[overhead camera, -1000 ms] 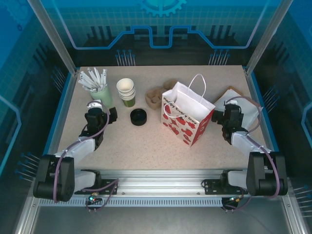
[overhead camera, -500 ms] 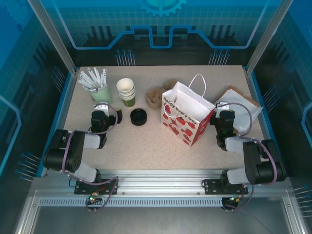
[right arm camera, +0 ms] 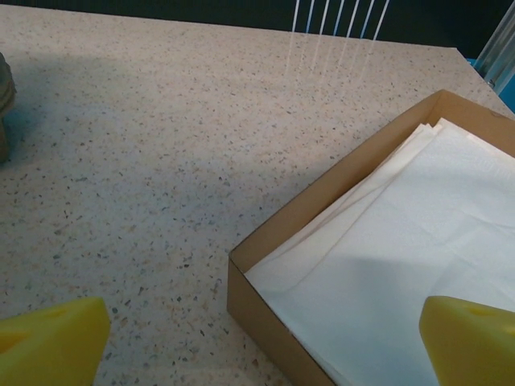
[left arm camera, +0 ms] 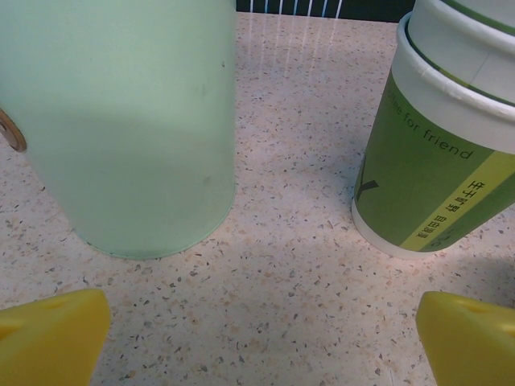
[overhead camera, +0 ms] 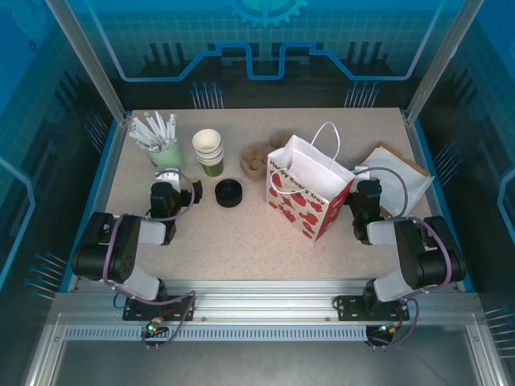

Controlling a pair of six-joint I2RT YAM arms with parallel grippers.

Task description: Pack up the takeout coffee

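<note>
Both arms' jaws apart; I'd have the left gripper (left arm camera: pixel 257 338) close squarely on the cup stack (left arm camera: pixel 434 161), missing the mint holder (left arm camera: pixel 121 121)

- A robotics lab test cell: an aluminium frame (overhead camera: pixel 87 60) and blue printed panels (overhead camera: pixel 362 32) enclose a speckled bench (overhead camera: pixel 241 241).
- A metal mounting rail (overhead camera: pixel 265 310) runs along its near edge.
- Café supplies stand on it: stacked paper cups (overhead camera: pixel 208 149), a paper bag (overhead camera: pixel 310 193).
</note>
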